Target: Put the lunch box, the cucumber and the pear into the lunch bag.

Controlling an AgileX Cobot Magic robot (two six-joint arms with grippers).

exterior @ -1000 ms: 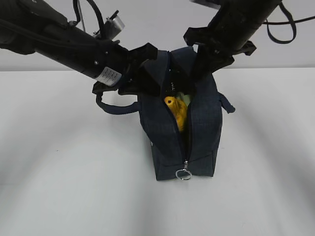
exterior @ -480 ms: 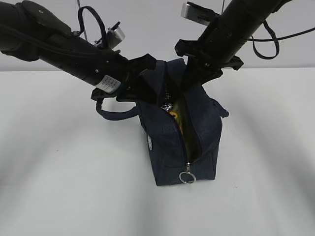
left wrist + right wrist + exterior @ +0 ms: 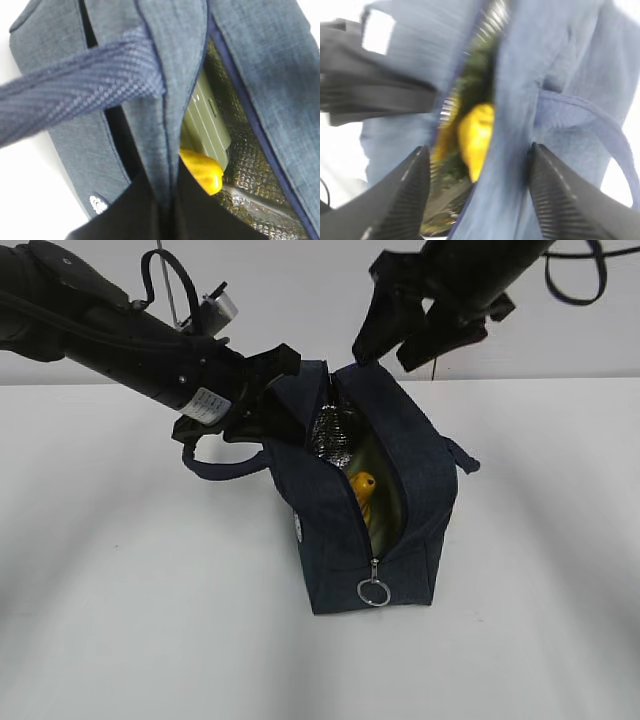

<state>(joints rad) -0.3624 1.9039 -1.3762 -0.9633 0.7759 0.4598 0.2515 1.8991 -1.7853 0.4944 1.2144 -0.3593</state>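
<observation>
Nearest, the ring pull [image 3: 373, 592] hangs at the bag's [image 3: 335, 540] front end, the zipper open above it. Just behind, the pear [image 3: 363, 492] sits inside the mouth, and the left wrist view shows the sage lid of the lunch box [image 3: 209, 127] lying beside it against the foil lining. The cucumber cannot be made out, so whether all three are packed is uncertain. Farther back, the left gripper [image 3: 262, 418] has its fingers clamped on the bag's left wall; the right gripper [image 3: 400, 335] hangs above the mouth, fingers apart and empty.
</observation>
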